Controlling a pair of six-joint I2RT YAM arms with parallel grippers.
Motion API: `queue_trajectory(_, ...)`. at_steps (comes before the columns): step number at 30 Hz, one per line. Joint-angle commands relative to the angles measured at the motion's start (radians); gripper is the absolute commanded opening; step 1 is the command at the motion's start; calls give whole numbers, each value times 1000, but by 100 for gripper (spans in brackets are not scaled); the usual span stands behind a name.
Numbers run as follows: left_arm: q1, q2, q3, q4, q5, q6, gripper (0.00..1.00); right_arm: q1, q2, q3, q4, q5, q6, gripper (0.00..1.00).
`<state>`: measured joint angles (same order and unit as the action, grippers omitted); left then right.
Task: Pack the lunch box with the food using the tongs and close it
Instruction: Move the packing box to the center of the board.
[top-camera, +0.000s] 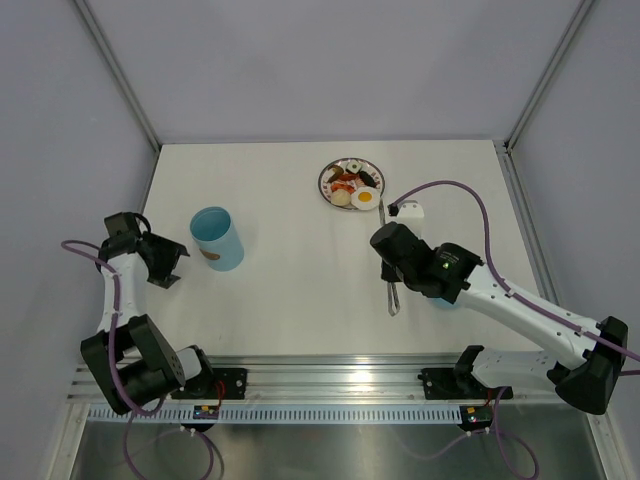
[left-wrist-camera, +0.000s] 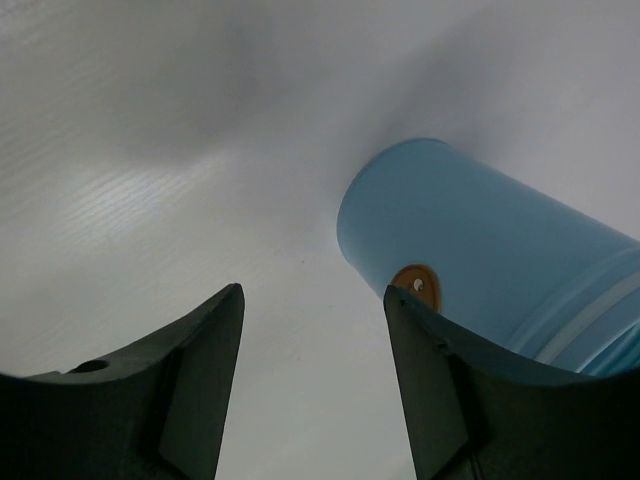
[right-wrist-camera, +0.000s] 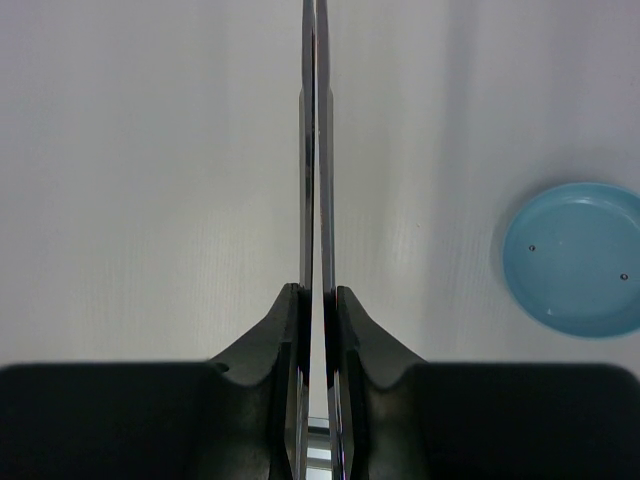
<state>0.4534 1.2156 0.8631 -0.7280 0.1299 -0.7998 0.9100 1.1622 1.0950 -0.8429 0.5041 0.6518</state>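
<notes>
My right gripper (right-wrist-camera: 318, 300) clamps the tongs (right-wrist-camera: 315, 150); my left gripper (left-wrist-camera: 312, 330) stands open beside the lunch box (left-wrist-camera: 480, 250).

On the right, my fingers squeeze the two silver arms almost together (only a thin slit shows between them), and the tips point toward the plate (top-camera: 322, 183) where the food (top-camera: 364, 198) lies. The blue lid (right-wrist-camera: 575, 258) rests hollow side up on the table (top-camera: 300, 280), off to my right. On the left, my jaws hold nothing; the lunch box stands upright and uncovered just beside one finger.
</notes>
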Motion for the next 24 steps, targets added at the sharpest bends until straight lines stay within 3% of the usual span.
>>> queue_trajectory(1, -7, 16, -21, 99, 80, -10, 61, 0, -18, -1, 14, 1, 6, 15)
queue_trajectory(17, -238, 185, 103, 188, 50, -41, 64, 0, 16, -1, 31, -36, 6, 17)
queue_trajectory(24, -272, 216, 171, 154, -13, -24, 65, -23, 34, 26, -2, -84, -29, 18)
